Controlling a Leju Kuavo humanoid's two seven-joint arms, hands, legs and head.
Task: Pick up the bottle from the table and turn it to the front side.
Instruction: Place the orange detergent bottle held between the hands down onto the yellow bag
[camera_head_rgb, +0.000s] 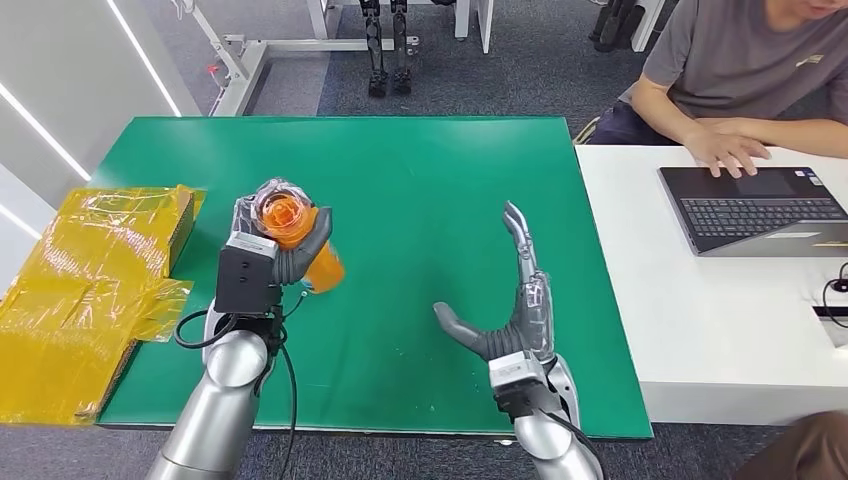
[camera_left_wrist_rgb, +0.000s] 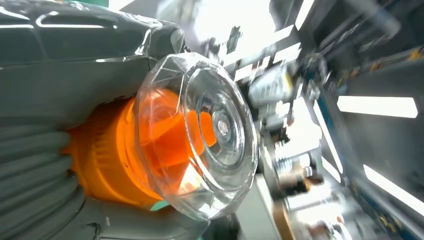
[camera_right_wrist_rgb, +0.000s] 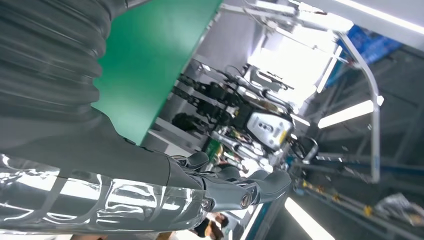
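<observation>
Our left hand (camera_head_rgb: 275, 250) grips the bottle (camera_head_rgb: 295, 232), right hand (camera_head_rgb: 515, 320) spread empty; we should rotate slowly, keeping the grip firm.

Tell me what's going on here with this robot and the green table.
The left robot hand holds an orange bottle with a clear faceted cap above the green table. The right robot hand is open over the table, holding nothing. Beside it, a person sits at a white desk using a laptop.
</observation>
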